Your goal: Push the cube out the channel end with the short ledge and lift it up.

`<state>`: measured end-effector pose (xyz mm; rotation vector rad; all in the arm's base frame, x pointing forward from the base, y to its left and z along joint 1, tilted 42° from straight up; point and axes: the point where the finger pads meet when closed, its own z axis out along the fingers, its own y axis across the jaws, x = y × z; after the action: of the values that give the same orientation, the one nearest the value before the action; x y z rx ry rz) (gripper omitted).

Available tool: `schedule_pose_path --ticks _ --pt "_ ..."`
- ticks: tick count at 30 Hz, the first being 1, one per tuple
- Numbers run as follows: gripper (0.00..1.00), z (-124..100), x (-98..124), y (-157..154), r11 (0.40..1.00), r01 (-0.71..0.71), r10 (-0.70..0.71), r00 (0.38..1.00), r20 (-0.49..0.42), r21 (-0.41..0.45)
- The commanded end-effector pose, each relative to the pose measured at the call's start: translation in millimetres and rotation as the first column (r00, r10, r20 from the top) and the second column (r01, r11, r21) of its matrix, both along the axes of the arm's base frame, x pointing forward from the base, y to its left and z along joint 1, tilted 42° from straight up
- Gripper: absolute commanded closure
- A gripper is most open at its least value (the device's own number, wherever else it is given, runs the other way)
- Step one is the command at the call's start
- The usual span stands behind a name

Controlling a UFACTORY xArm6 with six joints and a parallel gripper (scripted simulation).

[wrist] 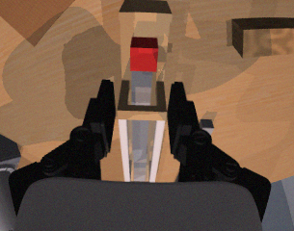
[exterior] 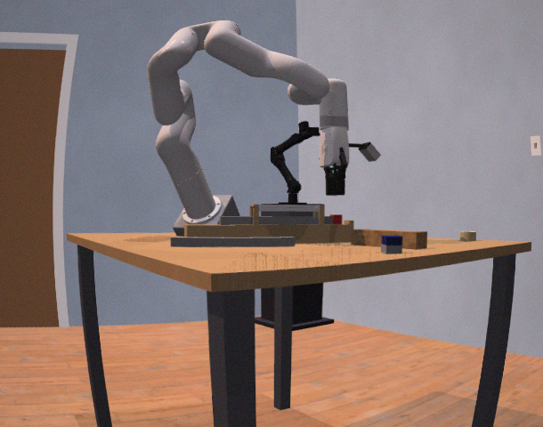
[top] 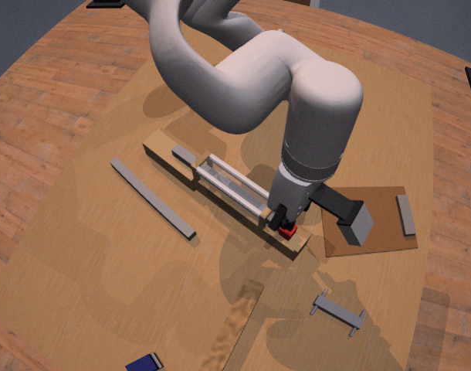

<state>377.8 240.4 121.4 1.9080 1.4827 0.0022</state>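
The red cube (top: 288, 232) (exterior: 336, 219) (wrist: 145, 56) sits on the short ledge just beyond the right end of the white-railed channel (top: 228, 189) (wrist: 123, 148), short of the raised lip (wrist: 145, 7). The channel rests on a long wooden base (top: 164, 153) (exterior: 263, 230). My gripper (top: 282, 220) (exterior: 335, 188) (wrist: 142, 96) is partly open and empty. It points straight down and hangs well above the channel's ledge end, over the cube, with clear air between the fingertips and the cube. The channel itself has a long grey bar lying through it.
A long grey bar (top: 151, 197) (exterior: 232, 241) lies left of the channel. A brown mat (top: 383, 235) with a short grey bar lies to the right. A grey pinned piece (top: 338, 312), a wood strip (top: 232, 327) and a blue block (top: 142, 363) (exterior: 391, 242) lie nearer the front.
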Motion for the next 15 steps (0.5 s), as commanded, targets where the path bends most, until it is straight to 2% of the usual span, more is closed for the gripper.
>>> schedule_pose_path --ticks 1,8,15 --pt "0.57 -2 2 -1 1.0 -0.001 0.001 1.0 0.002 0.002" --pt "0.57 -31 19 -21 1.0 -0.001 0.001 1.0 0.002 0.002" --pt "0.57 -33 20 -22 1.0 -0.001 0.001 1.0 0.002 0.002"
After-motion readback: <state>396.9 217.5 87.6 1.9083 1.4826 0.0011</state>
